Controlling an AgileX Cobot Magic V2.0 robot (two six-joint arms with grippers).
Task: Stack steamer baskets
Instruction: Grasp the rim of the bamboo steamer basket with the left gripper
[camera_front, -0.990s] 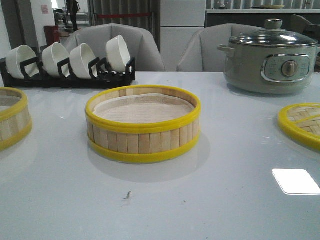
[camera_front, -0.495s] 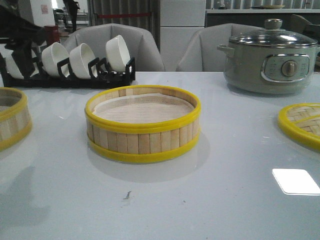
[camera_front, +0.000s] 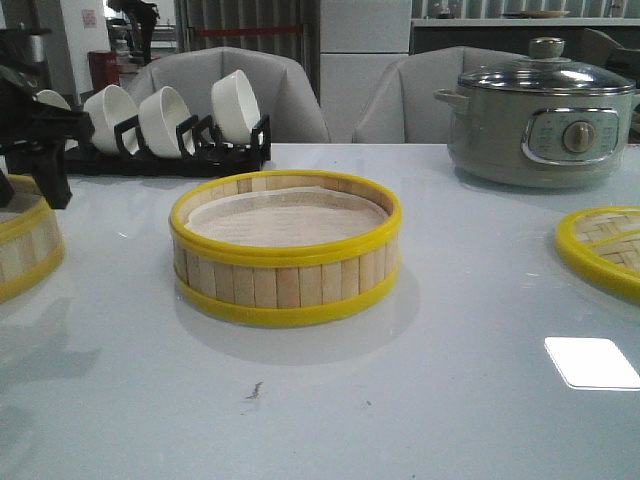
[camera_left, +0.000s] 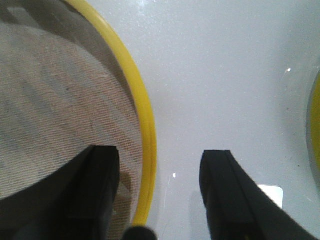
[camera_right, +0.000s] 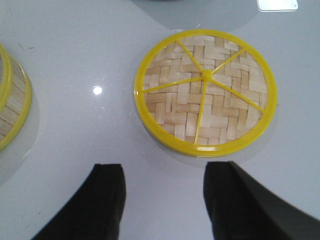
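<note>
Nothing had been stacked yet, as far as I could judge. One steamer basket (camera_front: 286, 249) sat alone at the centre of the front view, a second basket (camera_front: 22, 240) was cut off at the left edge, and the woven lid (camera_front: 603, 249) lay flat at the right edge, all well apart on the white table (camera_front: 450, 380). Both baskets and the lid were left to be brought together.

The left gripper (camera_left: 159, 192) hung over the left basket's yellow rim (camera_left: 142, 130), jaws spread wide, one finger (camera_left: 102, 185) above the liner and the other outside the wall, grasping nothing. The right gripper (camera_right: 165, 200) was likewise released and empty, near the lid (camera_right: 205, 95) but apart from it.
</note>
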